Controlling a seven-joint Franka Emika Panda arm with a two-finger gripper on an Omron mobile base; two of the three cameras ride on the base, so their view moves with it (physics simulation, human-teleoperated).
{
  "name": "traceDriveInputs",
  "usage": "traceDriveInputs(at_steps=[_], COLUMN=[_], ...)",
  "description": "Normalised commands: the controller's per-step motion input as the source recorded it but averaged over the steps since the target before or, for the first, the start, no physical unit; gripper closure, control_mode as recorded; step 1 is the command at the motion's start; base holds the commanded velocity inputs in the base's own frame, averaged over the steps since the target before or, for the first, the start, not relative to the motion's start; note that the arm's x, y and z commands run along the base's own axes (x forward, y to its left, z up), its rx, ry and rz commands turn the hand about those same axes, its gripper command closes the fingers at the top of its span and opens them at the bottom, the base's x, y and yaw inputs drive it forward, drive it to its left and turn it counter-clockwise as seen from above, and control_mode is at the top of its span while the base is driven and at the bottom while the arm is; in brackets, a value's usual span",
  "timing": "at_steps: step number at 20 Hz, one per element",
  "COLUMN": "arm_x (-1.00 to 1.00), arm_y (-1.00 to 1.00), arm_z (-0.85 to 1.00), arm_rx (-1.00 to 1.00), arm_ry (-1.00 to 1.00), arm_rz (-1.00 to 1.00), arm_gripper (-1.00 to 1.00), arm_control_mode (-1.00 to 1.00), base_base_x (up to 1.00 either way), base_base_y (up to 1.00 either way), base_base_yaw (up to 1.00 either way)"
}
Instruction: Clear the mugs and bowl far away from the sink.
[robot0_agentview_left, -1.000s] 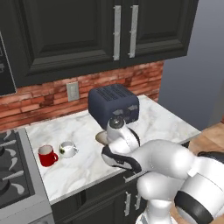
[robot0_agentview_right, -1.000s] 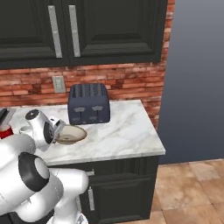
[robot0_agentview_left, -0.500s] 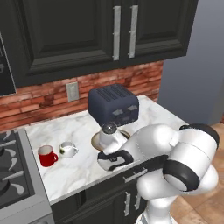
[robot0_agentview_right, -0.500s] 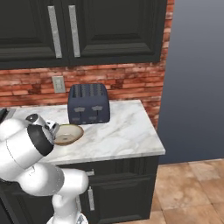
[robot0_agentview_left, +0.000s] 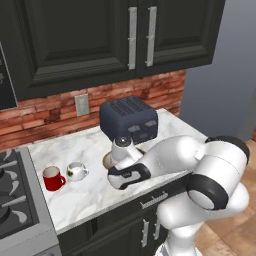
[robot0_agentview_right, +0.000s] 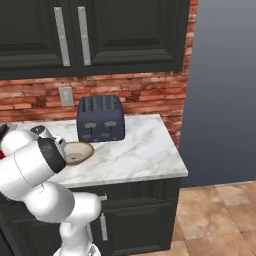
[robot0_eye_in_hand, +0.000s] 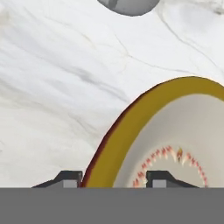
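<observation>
While the bowl (robot0_eye_in_hand: 175, 144) fills the lower right of the hand view, its yellow rim runs up between the two finger tips of the gripper (robot0_eye_in_hand: 114, 178), one tip outside the wall and one over the pale inside. The jaws straddle that rim with a gap on either side, so I read the claw as released, not clamped on the bowl; the bowl sits flat on the marble counter (robot0_agentview_left: 95, 192).

At the centre of the left base view the bowl (robot0_agentview_left: 107, 161) peeks out just left of the wrist, directly in front of the dark toaster (robot0_agentview_left: 129, 119). Left of centre in the right base view it lies at the foot of the toaster (robot0_agentview_right: 100, 118), partly behind the arm. That spot, toward the counter's end, suits a bowl meant to be kept away from the sink.

Toward the lower left of the left base view stand the red mug (robot0_agentview_left: 52, 178) and the white mug (robot0_agentview_left: 76, 171), just beside each other, near the stove (robot0_agentview_left: 12, 210). They appear to be the remaining work.
</observation>
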Motion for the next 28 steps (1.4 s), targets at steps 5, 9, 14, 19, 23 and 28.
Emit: traceDriveInputs(at_steps=[5,9,14,19,23,28], arm_x=[-0.48,-0.97,-1.0,-0.95,-0.71,-0.6], arm_y=[0.0,0.0,-0.07,-0.1,-0.22,-0.42], arm_z=[0.5,0.93,0.92,1.0,1.0,1.0], arm_rx=[0.09,0.07,0.07,0.04,0.06,0.13], arm_ry=[-0.02,-0.1,-0.11,-0.12,-0.15,-0.05], arm_rz=[0.0,0.0,0.0,-0.06,-0.11,-0.16], arm_gripper=[-1.0,-1.0,-1.0,-1.0,-1.0,-1.0], arm_control_mode=[-1.0,-1.0,-1.0,-1.0,-1.0,-1.0], base_base_x=[0.0,0.0,0.0,0.0,0.0,0.0], base_base_y=[0.0,0.0,0.0,0.0,0.0,0.0], base_base_yaw=[0.0,0.0,0.0,0.0,0.0,0.0])
